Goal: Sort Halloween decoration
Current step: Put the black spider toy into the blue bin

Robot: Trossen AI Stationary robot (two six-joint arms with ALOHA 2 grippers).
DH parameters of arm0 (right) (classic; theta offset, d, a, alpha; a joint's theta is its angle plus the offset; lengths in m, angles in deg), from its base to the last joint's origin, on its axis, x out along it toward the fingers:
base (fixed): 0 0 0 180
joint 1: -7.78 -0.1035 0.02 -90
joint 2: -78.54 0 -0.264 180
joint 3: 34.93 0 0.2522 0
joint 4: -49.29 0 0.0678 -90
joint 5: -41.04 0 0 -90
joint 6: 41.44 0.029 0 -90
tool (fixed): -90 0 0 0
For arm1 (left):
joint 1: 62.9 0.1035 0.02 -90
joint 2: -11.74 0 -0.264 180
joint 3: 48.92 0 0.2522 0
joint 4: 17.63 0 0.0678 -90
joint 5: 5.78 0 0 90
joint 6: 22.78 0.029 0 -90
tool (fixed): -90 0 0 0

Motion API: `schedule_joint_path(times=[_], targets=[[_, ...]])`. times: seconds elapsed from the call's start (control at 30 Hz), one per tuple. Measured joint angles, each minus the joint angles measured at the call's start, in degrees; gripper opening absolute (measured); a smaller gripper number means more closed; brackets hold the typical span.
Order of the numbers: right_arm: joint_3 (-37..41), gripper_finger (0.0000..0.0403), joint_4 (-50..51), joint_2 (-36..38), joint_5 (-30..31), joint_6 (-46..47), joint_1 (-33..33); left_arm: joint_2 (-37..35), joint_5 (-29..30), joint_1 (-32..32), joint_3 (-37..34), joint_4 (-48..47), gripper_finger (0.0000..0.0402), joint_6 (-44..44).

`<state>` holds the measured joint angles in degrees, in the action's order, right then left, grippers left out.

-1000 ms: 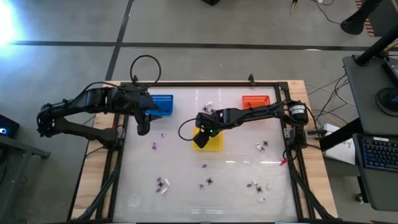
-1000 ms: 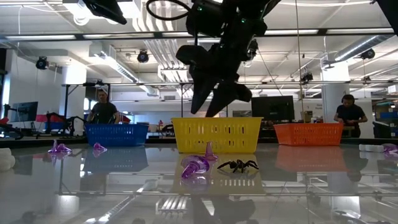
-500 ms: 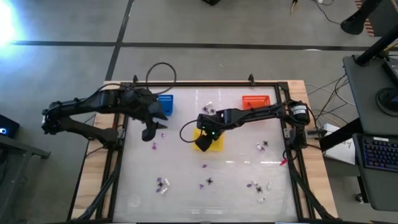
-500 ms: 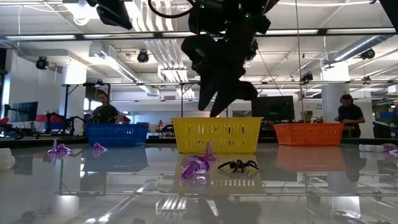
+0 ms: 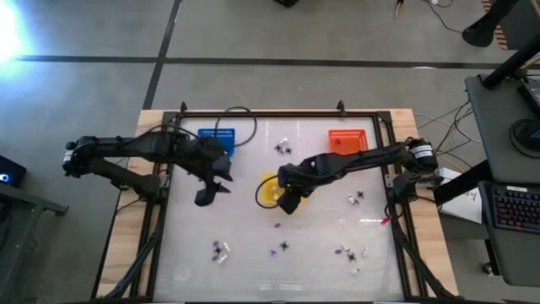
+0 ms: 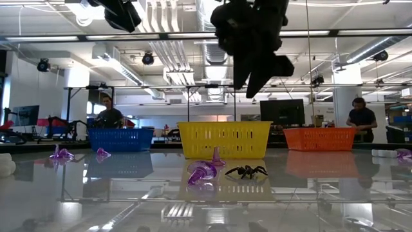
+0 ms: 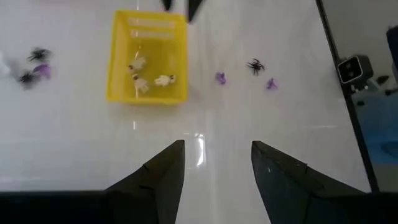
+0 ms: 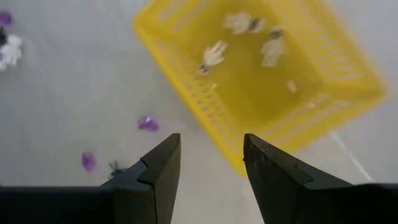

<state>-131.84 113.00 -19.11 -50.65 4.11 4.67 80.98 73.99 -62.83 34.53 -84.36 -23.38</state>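
Note:
The Halloween decoration lies scattered on the white table: a purple trinket (image 5: 277, 225), a black spidery one (image 5: 284, 247) and small clusters (image 5: 221, 249) (image 5: 346, 252). Cream trinkets (image 8: 214, 55) lie inside the yellow basket (image 5: 268, 187). My right gripper (image 5: 289, 203) hangs open above the table at the yellow basket's near right corner, with nothing between its fingers (image 8: 210, 174). My left gripper (image 5: 207, 196) stands open over bare table to the left of the yellow basket, which shows ahead of it (image 7: 149, 56).
A blue basket (image 5: 218, 137) stands at the far left and an orange basket (image 5: 347, 138) at the far right. More trinkets lie at the right (image 5: 354, 198) and far middle (image 5: 283, 149). A black frame (image 5: 278, 112) rims the table. People stand in the room behind (image 6: 106, 113).
My left gripper has gone from beside the blue basket toward the table's near edge and to the right, sinking and tipping further down. My right gripper has risen from over the yellow basket and gone toward the table's right and near edges.

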Motion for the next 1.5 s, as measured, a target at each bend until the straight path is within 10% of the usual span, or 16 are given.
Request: schedule_joint_path(times=[1.5], targets=[[0.01,0.0155,22.69,27.05,19.80,-5.10,-0.52,30.15,3.58,-11.99,0.04,32.07,0.0163,-4.34]])
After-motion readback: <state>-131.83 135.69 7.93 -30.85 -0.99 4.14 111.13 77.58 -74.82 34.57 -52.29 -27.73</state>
